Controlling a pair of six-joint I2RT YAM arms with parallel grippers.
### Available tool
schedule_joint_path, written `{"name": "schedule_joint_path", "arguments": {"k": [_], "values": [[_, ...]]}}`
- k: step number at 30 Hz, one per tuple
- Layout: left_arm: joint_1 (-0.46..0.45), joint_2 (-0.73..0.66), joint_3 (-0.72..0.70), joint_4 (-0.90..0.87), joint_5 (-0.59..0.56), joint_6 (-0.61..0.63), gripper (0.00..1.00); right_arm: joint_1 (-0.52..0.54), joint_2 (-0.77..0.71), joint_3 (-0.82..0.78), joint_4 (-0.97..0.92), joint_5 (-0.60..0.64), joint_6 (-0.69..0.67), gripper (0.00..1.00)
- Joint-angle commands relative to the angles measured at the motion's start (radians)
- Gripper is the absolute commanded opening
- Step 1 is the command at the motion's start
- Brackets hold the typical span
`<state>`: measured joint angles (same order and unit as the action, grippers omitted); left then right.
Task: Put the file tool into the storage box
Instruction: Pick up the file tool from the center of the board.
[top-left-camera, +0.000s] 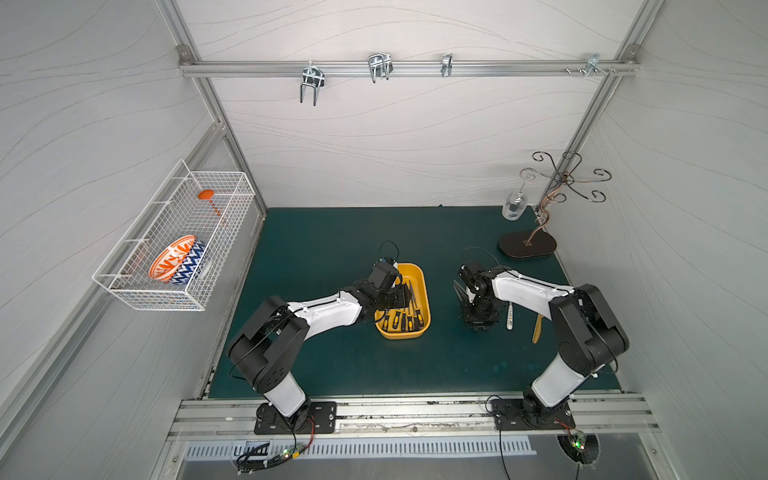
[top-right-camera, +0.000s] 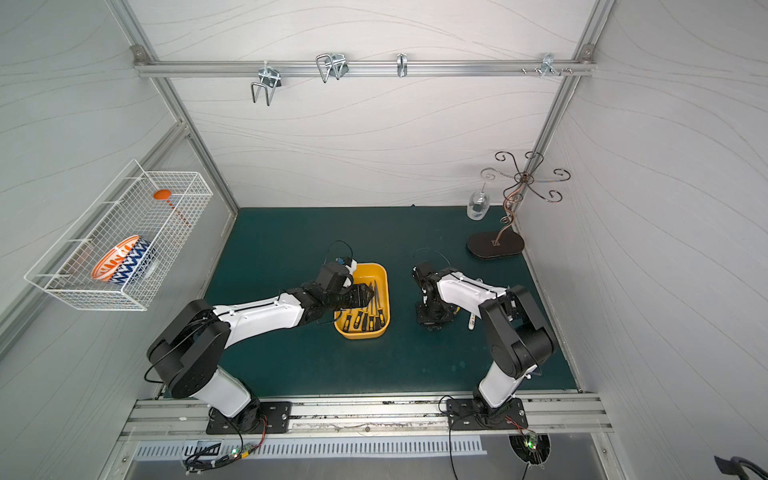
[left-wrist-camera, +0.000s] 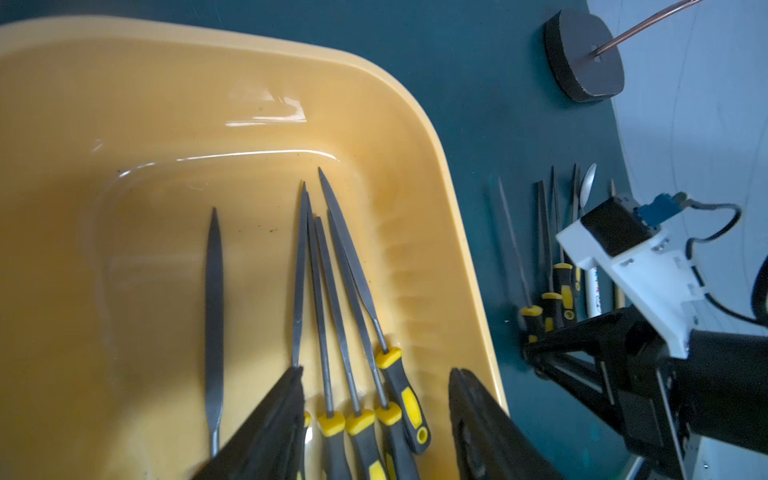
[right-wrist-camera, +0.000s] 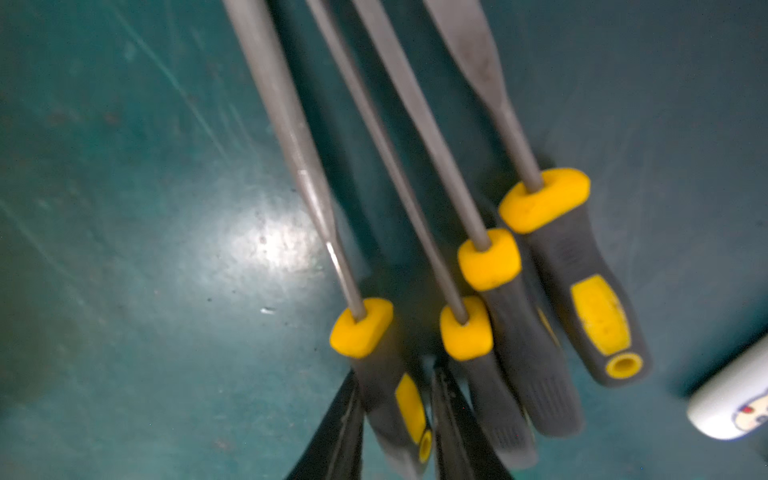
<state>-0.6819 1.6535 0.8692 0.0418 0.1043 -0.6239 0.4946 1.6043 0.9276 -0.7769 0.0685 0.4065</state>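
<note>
The yellow storage box sits mid-mat and holds several file tools with black-and-yellow handles. My left gripper hovers low over the box, open, its fingers apart above those handles and gripping nothing. To the right of the box, more files lie side by side on the green mat. My right gripper points down at them, shut on the handle of the outermost file tool, which looks blurred.
A white-handled spoon and a pale wooden tool lie just right of the files. A wire stand on a dark oval base and a glass occupy the back right corner. On the left wall hangs a white wire basket.
</note>
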Motion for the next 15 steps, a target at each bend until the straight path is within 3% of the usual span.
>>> {"name": "schedule_joint_path", "arguments": {"k": [1, 6, 11, 15], "values": [[-0.002, -0.037, 0.001, 0.031, -0.015, 0.000, 0.48, 0.001, 0.071, 0.006, 0.034, -0.034, -0.027, 0.33], [-0.002, -0.053, -0.006, 0.044, -0.006, 0.000, 0.52, 0.010, 0.110, 0.014, 0.049, -0.076, -0.026, 0.31], [-0.002, -0.074, -0.020, 0.080, 0.018, -0.004, 0.55, 0.053, 0.082, 0.013, 0.071, -0.099, -0.022, 0.06], [-0.002, -0.102, -0.039, 0.140, 0.051, -0.011, 0.62, 0.082, -0.029, 0.010, 0.127, -0.173, -0.016, 0.02]]}}
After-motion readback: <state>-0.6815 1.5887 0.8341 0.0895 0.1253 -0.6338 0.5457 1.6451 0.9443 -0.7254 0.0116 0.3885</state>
